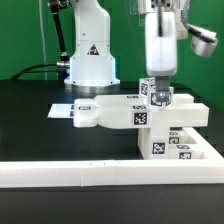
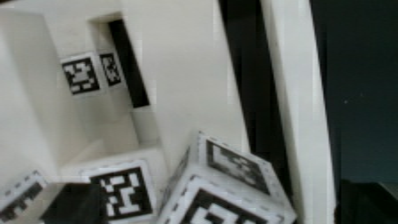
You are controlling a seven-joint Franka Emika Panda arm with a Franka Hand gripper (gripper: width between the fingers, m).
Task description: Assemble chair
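My gripper reaches down at the exterior view's right and is open around a small white tagged chair block. The block rests on top of the chair's flat white panel. More tagged white chair pieces lie joined just in front of the panel. In the wrist view the block fills the near edge, tilted, with tags on two faces. Beyond it lie the white panel and a slotted piece with two tags. My fingers show dark at the bottom corners in that view.
The robot base stands behind the parts. A long low white border rail runs along the front. The marker board lies flat at the exterior view's left of the panel. The table is black.
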